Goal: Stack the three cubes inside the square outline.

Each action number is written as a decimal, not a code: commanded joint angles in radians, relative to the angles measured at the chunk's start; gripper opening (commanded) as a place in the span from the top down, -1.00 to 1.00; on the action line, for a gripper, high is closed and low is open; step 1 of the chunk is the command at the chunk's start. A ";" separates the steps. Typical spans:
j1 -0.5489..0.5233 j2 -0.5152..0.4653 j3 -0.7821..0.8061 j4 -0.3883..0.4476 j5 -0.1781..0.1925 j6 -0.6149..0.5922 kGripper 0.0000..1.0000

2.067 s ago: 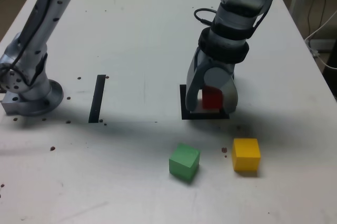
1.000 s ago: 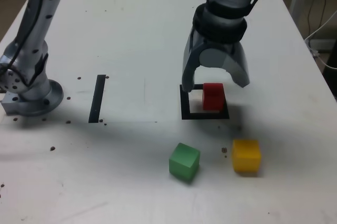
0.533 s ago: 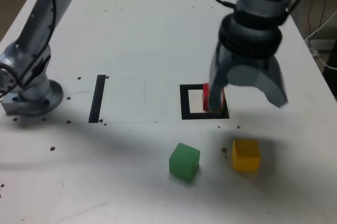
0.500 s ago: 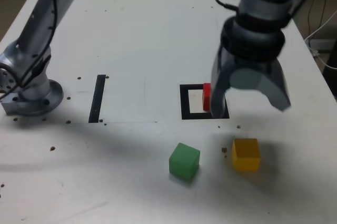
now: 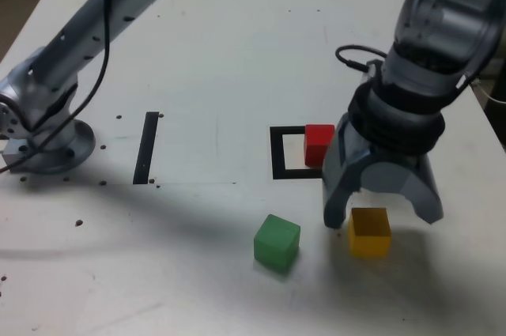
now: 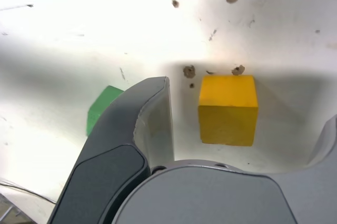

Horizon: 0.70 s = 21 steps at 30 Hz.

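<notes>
My gripper hangs open just above the yellow cube, one finger on each side of it. In the wrist view the yellow cube lies on the table between the open jaws, and the gripper touches nothing. The red cube sits alone inside the square outline, at its side on the exterior view's right. The green cube rests on the table to the exterior view's left of the yellow one; a finger half hides the green cube in the wrist view.
A straight black strip lies on the white table towards the exterior view's left, near the arm's base. Small dark specks dot the surface. The table's edge runs close along the exterior view's right.
The gripper let go of the red cube in the outline, rose, then moved towards the front right of the exterior view and came down over the yellow cube, staying open.
</notes>
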<state>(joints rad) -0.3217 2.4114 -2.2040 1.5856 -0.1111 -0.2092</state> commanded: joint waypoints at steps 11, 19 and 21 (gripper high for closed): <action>0.000 0.070 -0.031 0.033 -0.057 -0.008 -0.10; -0.001 0.088 -0.065 0.031 -0.050 0.001 0.61; -0.001 0.091 -0.069 0.031 -0.050 0.002 0.62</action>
<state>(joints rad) -0.3217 2.4956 -2.2699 1.5910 -0.1618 -0.2087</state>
